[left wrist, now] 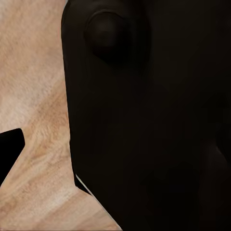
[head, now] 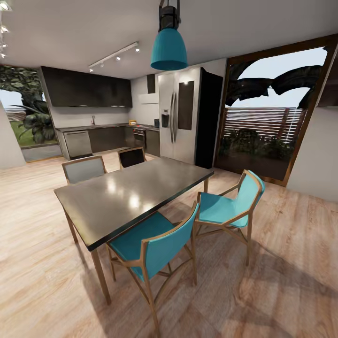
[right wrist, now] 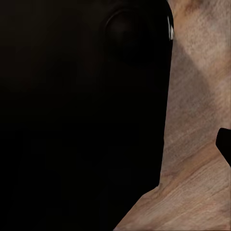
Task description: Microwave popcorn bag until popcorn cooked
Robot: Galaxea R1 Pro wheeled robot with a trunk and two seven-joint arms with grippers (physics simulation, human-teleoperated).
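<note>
Far across the room, the grey countertop [head: 101, 126] runs along the back wall over dark cabinet fronts. A small orange-yellow item [head: 133, 122] stands on it near the corner, too small to identify. I cannot make out the popcorn bag or the microwave at this distance. In the left wrist view a dark part of my own body [left wrist: 144, 120] hangs over the wooden floor [left wrist: 33, 96]. The right wrist view has the same dark body [right wrist: 82, 115] beside the floor [right wrist: 197, 120].
A dark dining table [head: 126, 192] stands right in front of me, with teal chairs [head: 155, 244] [head: 230, 206] on its near side and one grey-backed and one black-backed chair behind. A steel fridge [head: 180, 115] stands at the back and a teal lamp [head: 169, 47] hangs overhead. Open floor [head: 33, 197] leads left of the table toward the kitchen.
</note>
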